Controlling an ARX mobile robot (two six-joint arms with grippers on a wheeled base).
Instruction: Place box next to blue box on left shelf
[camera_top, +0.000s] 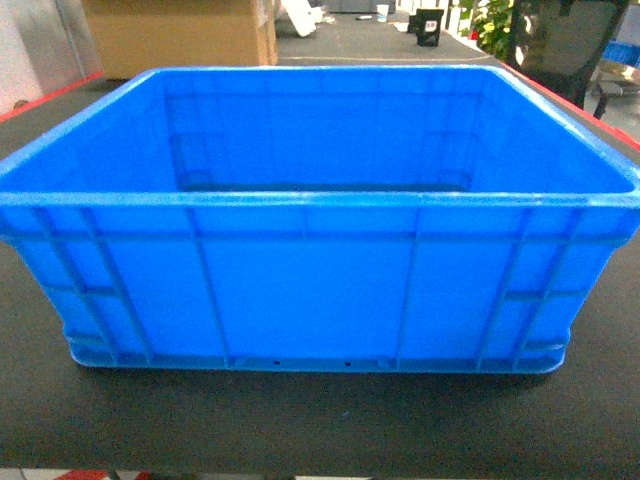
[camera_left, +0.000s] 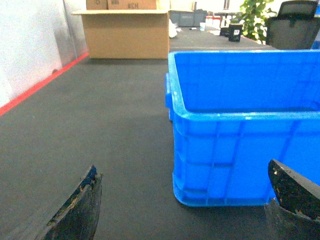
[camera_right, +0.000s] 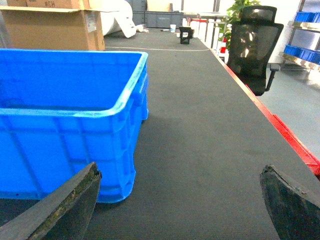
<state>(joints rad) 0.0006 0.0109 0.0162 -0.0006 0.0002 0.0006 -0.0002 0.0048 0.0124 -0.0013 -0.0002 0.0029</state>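
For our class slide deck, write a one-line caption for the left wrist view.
Open left pincer faces the blue box on the dark mat, a cardboard carton behind.

Box (camera_top: 310, 290) glossy blue plastic; table (camera_top: 320, 420) matt dark ribbed mat.

The box (camera_top: 310, 290) is sitting upright and open-topped on the dark mat right in front of me, its long ribbed wall facing me. It is bright blue plastic with a thick rolled rim, and it is lying empty, squarely between my two arms.
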